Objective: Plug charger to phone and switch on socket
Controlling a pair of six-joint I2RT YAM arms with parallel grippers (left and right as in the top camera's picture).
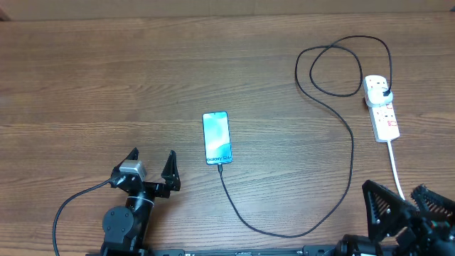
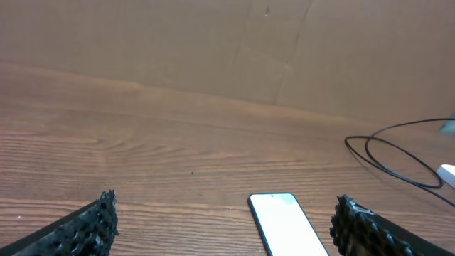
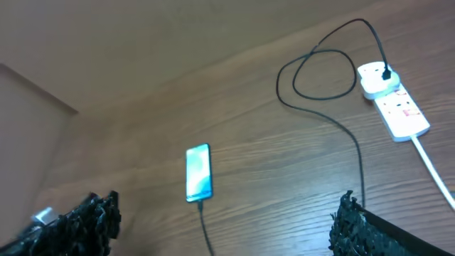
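**Cable looks seated; the switch is the job left**

The phone [image 1: 216, 138] lies lit at the centre of the surface [image 1: 106, 71]. The charger [image 1: 352, 156] seems to meet its lower edge. From there it loops out towards 5 o'clock and climbs to the socket [image 1: 382, 108] at 2 o'clock, where its plug sits in the upper end. Whether the red marks [image 1: 387, 114] on the strip are switches already on is too small to tell.

The left hand [image 1: 151, 158] hovers at 7 o'clock, just beside the phone, fingers spread and empty. The right hand [image 1: 393, 190] sits at 5 o'clock, also spread and holding nothing.

The right hand is the better choice, since the strip lies straight towards 12 o'clock from it. I would bring the fingers together first, so that one firm tip meets the rocker. It should come down from above and press squarely, as a sideways push may slide the light strip. Its path should stay off the white cord [image 1: 393, 158] and the charger's loop, because a snag could tug the connector from the phone.
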